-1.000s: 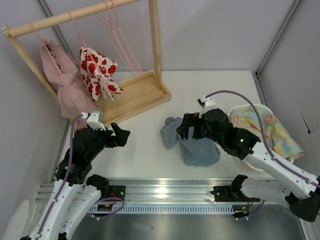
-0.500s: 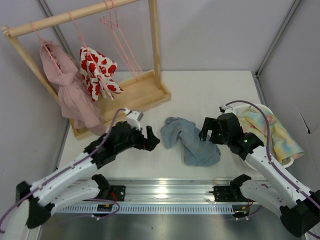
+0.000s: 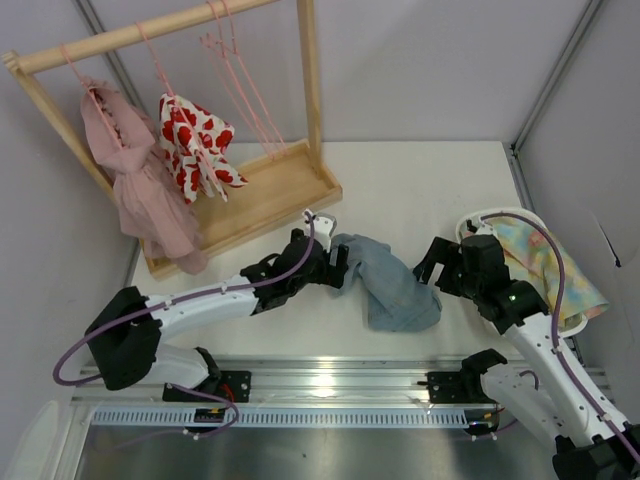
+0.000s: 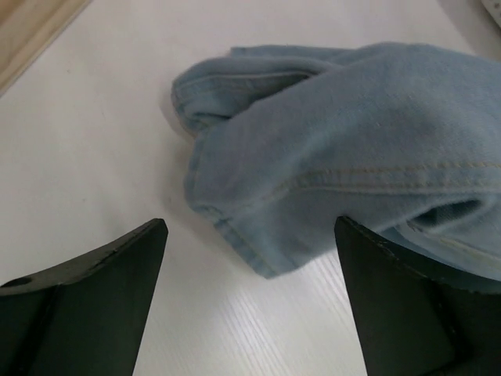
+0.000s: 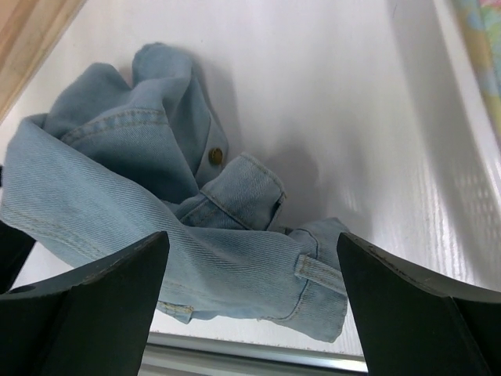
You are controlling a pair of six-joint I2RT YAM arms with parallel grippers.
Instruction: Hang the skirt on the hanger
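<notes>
The light blue denim skirt point(image 3: 385, 285) lies crumpled on the white table. It also shows in the left wrist view point(image 4: 352, 149) and the right wrist view point(image 5: 156, 196), with its small button point(image 5: 214, 157). My left gripper point(image 3: 338, 268) is open, low at the skirt's left edge, its fingers point(image 4: 94, 305) wide apart. My right gripper point(image 3: 432, 268) is open just right of the skirt, apart from it. Empty pink wire hangers point(image 3: 240, 85) hang on the rack's rail.
The wooden clothes rack point(image 3: 265, 195) stands at the back left with a pink ruffled dress point(image 3: 135, 185) and a white garment with red hearts point(image 3: 195, 145). A white basket point(image 3: 470, 222) with pastel cloth point(image 3: 545, 265) sits at the right edge.
My left arm has moved right over the table to the skirt's left edge. My right gripper has drawn back right.
</notes>
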